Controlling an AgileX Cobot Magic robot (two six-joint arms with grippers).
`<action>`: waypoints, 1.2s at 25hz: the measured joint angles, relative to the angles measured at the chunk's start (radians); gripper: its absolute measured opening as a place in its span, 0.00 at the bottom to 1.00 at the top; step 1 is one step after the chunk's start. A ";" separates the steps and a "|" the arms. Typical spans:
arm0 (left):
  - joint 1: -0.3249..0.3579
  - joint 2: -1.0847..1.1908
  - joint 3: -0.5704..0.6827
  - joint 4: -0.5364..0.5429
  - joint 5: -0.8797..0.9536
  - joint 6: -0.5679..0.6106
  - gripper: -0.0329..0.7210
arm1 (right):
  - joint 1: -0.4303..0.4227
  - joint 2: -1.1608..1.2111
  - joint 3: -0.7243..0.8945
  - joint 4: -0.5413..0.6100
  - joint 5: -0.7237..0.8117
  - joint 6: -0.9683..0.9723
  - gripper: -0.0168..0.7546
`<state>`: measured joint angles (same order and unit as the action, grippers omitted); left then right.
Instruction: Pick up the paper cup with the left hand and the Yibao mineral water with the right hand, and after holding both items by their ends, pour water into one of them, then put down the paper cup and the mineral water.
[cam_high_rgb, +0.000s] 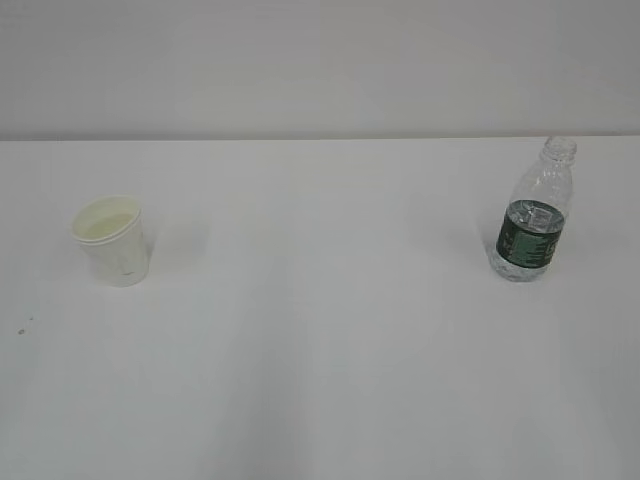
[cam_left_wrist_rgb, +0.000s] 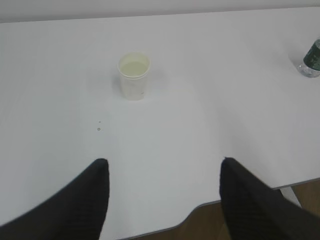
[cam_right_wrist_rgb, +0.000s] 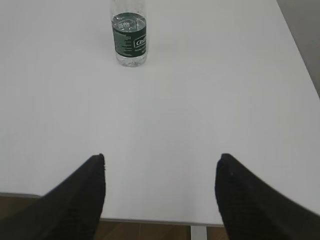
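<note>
The left pincer (cam_left_wrist_rgb: 162, 167) is spread wide and holds nothing; the paper cup (cam_left_wrist_rgb: 134, 76) stands upright well ahead of it, slightly left. The right pincer (cam_right_wrist_rgb: 160, 162) is likewise spread and bare, the Yibao mineral water (cam_right_wrist_rgb: 129, 39) upright well ahead on the white surface (cam_right_wrist_rgb: 210, 100).

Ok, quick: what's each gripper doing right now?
Left gripper: open, empty, short of the cup.
Right gripper: open, empty, short of the bottle.
</note>
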<state>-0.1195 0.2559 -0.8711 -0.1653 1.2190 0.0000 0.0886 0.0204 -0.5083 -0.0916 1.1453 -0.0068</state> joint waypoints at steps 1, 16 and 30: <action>0.000 -0.006 0.000 0.000 0.004 0.000 0.69 | 0.000 0.000 0.000 0.000 0.000 0.000 0.69; 0.000 -0.074 0.106 0.000 0.041 0.000 0.68 | 0.000 0.000 0.000 0.000 -0.002 0.000 0.69; 0.000 -0.074 0.172 0.032 0.041 0.000 0.67 | 0.000 0.000 0.000 0.000 -0.002 0.000 0.69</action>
<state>-0.1195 0.1820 -0.6990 -0.1334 1.2596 0.0000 0.0886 0.0204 -0.5083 -0.0916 1.1429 -0.0068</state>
